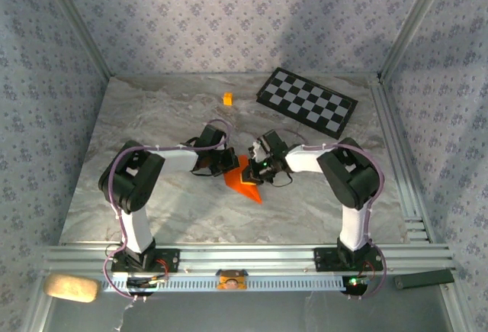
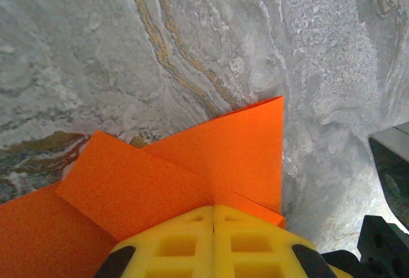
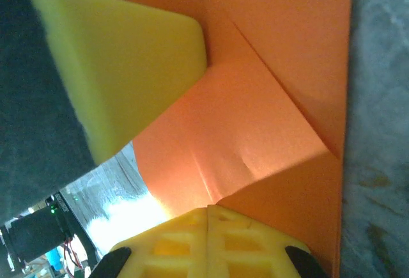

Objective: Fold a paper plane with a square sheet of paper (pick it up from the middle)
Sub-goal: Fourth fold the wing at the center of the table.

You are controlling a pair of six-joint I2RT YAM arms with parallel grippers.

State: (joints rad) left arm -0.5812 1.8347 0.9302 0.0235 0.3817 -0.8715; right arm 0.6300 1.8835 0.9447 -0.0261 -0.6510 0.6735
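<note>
two pairs of jaws meet at the folded square sheet of paper, which lies on the marble surface between both arms. the left jaws are together, tips on the paper; the right jaws are together too, at a crease.

Pressing along the folded square sheet of paper with the right gripper, yellow pads pressed together. Met from the left by the left gripper, tip touching a diagonal crease. On marble table.
</note>
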